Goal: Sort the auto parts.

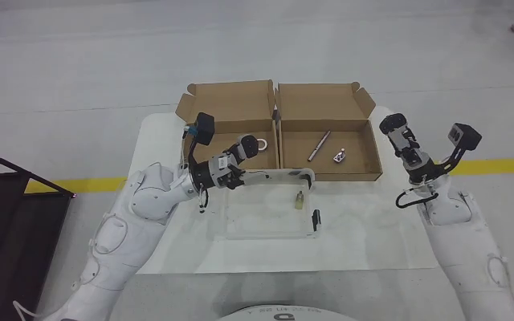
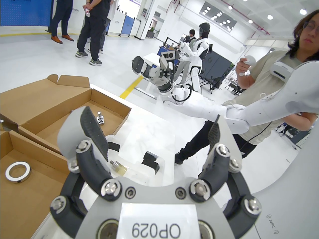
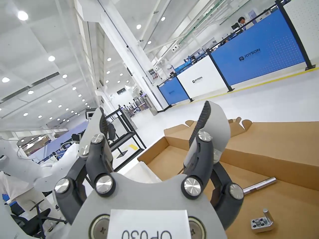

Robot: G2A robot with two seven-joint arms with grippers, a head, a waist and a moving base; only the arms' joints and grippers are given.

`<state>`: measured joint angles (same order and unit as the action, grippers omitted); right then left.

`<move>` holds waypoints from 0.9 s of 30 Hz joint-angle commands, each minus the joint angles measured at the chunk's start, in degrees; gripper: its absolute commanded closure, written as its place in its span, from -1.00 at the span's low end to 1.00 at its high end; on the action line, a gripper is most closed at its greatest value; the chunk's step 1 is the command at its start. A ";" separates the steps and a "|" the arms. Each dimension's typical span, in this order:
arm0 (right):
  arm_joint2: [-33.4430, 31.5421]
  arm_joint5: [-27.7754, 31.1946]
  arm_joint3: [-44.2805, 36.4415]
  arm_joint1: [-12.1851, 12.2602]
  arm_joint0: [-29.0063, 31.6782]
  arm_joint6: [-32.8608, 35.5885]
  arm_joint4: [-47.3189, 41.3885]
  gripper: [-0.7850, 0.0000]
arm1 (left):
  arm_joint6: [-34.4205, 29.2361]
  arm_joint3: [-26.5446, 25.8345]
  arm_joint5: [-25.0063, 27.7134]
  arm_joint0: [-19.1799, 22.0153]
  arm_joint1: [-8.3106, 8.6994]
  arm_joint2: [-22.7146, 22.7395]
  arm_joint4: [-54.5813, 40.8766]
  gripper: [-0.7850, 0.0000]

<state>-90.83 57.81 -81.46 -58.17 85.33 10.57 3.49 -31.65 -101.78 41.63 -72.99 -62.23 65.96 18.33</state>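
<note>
Cardboard, brown and matte, forms two open boxes on the white surface. One polished steel ring lies in the first box, just beside the left end effector, whose ribbed fingers are spread wide and empty. One slim metal rod and one small machined bracket lie in the second box, near the right end effector, likewise spread wide and empty.

Left box, right box behind; tray in front.
Ring in the left; rod and bracket in the right; stud and clip in the tray.
</note>
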 commanded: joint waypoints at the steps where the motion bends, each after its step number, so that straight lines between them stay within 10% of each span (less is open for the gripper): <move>1: 0.03 -0.16 0.16 -0.03 -0.21 0.18 -0.56 -1.00 | -1.00 -1.81 0.18 0.02 0.03 -0.97 9.59 -1.00; 16: 0.03 -0.17 0.18 -0.03 -0.24 0.24 -0.62 -1.00 | 3.54 2.51 0.67 1.54 -0.99 -5.99 9.10 -1.00; 23: 0.03 -0.17 0.18 -0.03 -0.24 0.24 -0.62 -1.00 | -8.53 -6.76 -4.25 5.74 -1.08 -11.01 29.60 -0.96; 25: 0.03 -0.17 0.18 -0.03 -0.24 0.24 -0.62 -1.00 | -10.80 -7.27 -4.80 8.25 -1.70 -14.36 32.37 -0.07; 27: 0.03 -0.17 0.18 -0.03 -0.24 0.24 -0.62 -1.00 | -13.29 -6.67 -4.75 11.22 -2.45 -18.01 35.22 0.10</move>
<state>-90.79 57.64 -81.28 -58.21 85.08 10.81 2.87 -43.73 -108.95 36.88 -63.42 -64.30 50.14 51.92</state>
